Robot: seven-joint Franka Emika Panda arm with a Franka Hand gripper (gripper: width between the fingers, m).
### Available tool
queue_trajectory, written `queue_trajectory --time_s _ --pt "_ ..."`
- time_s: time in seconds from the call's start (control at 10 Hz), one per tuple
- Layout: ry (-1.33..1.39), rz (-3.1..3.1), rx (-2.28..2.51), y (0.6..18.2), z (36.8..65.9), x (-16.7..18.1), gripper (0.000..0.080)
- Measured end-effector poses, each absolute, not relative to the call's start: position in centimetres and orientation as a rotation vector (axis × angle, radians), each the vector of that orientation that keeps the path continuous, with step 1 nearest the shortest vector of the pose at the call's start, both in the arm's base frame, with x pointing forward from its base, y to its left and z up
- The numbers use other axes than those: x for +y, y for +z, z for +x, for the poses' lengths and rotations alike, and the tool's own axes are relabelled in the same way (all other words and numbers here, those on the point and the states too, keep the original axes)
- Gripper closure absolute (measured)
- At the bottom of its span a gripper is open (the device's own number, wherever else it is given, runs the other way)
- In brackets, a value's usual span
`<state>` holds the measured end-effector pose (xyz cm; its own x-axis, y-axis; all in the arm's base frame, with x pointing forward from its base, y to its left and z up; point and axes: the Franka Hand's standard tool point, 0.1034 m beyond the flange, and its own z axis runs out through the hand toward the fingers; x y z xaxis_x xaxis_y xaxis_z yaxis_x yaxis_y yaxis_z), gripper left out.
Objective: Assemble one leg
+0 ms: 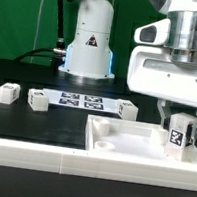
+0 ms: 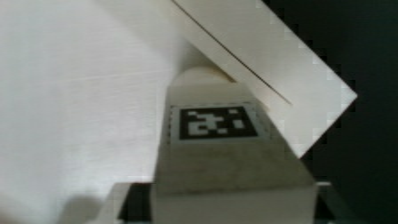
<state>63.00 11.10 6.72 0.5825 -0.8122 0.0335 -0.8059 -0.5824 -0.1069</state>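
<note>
At the exterior view's right, the tool (image 1: 180, 125) pinches the leg (image 1: 177, 134) upright over the white panel (image 1: 121, 142) near its corner, while the wrist view also shows the panel's edge (image 2: 267, 60) against dark desk (image 2: 347, 35).

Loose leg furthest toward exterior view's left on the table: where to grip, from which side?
Judgement: take the leftmost leg from above, fingers on two opposite flat sides near its upper part. It stands apart from the next leg on the black table, so there is room. The gripper now holds another leg.
</note>
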Motion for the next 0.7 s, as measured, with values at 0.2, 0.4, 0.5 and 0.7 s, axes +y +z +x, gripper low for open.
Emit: queue_trajectory --time_s 0.2,0.4,0.5,0.7 --pt "-0.110 -2.534 1.718 6.76 62.73 11.16 0.0507" --pt "-0.082 -2.408 1.892 6.78 62.50 11.31 0.0507" --pt "-0.069 -2.361 1.937 6.77 62.50 11.21 0.0507" --pt "-0.066 -2.361 1.938 6.69 62.46 11.30 0.0416"
